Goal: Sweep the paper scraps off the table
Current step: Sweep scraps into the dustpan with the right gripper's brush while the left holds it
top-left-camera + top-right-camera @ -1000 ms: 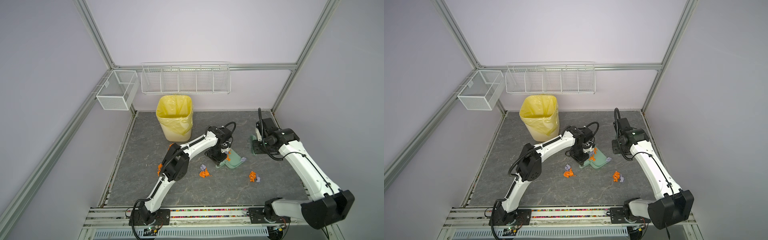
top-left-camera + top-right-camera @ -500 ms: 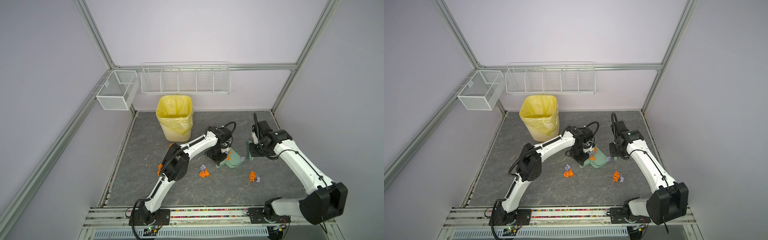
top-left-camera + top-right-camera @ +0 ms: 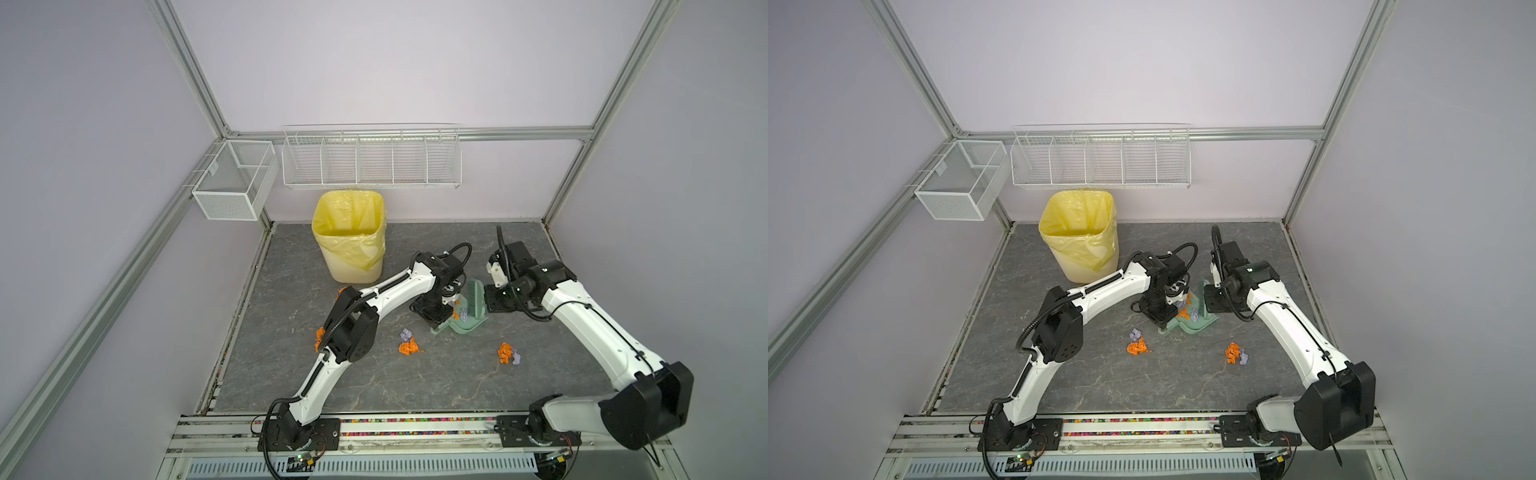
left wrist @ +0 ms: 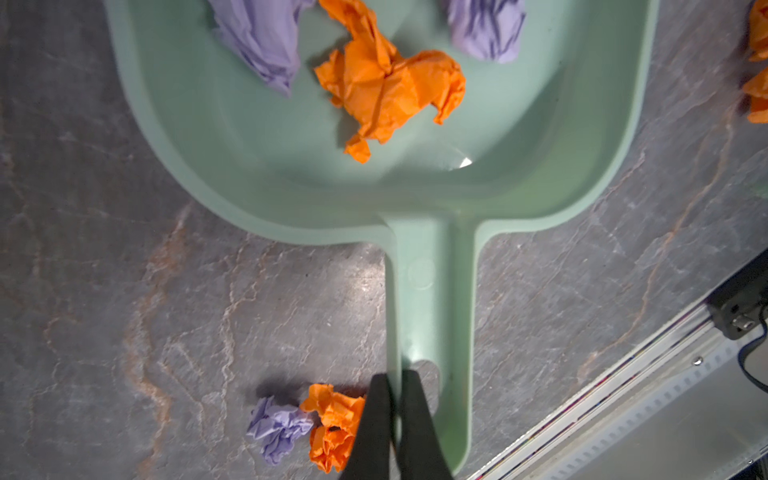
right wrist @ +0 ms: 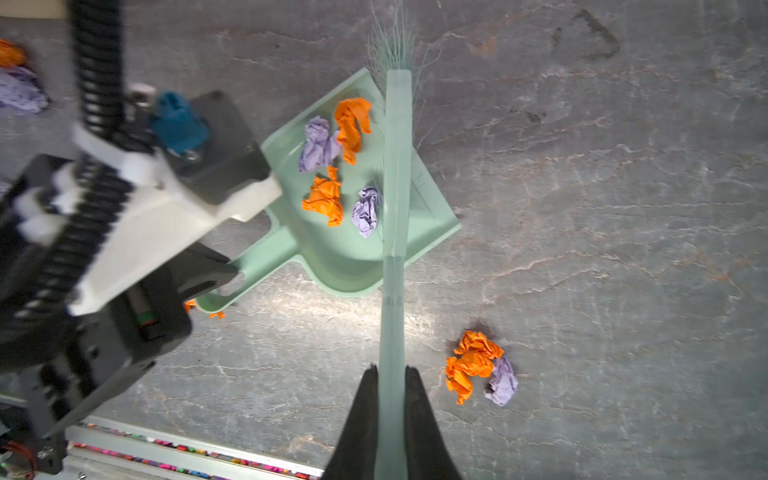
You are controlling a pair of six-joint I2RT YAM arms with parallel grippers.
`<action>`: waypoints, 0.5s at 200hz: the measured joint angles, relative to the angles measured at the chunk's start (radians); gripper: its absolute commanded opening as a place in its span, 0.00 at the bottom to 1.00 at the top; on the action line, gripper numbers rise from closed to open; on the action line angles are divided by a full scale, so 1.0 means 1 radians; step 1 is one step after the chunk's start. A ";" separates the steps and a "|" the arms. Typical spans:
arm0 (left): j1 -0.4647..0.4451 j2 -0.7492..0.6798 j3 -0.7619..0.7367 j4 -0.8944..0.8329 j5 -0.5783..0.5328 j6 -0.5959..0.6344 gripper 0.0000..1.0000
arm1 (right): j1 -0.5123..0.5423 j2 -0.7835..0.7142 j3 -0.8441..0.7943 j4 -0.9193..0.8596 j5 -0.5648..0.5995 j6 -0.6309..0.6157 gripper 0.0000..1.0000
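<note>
Sweep-in step, by the look of it: left jaws are shut tight on the side wall of the dustpan (image 4: 432,291) handle, right jaws are shut on the brush (image 5: 392,291) handle, and the brush head lies across the pan mouth. Four paper scraps (image 5: 328,199) sit inside the pan, two orange and two lavender. The rest are loose on the desk (image 3: 374,382): right-side pair (image 5: 478,365) well apart from the pan, handle-side pair (image 4: 307,424) just beside the pan handle, orange bits (image 3: 319,336) by the left arm (image 3: 353,328). Pin the pan lip flat so wads can't slide under, and drag the bristles low and slow toward the back wall. No flicking, since crumpled paper is light and likely bounces out. Left grip is on a thin edge, so I'd expect pan twist under a hard push.
</note>
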 measured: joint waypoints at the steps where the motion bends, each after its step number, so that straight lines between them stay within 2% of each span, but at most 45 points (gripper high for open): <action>1: 0.000 0.000 0.000 0.000 0.000 0.000 0.00 | 0.000 -0.002 0.000 0.002 -0.002 0.000 0.07; 39: 0.002 0.000 0.000 0.000 0.001 -0.010 0.00 | 0.001 -0.070 0.002 0.022 -0.019 0.008 0.07; 100: 0.003 0.001 0.000 0.030 0.000 -0.037 0.00 | -0.011 -0.074 0.018 0.023 0.034 0.020 0.07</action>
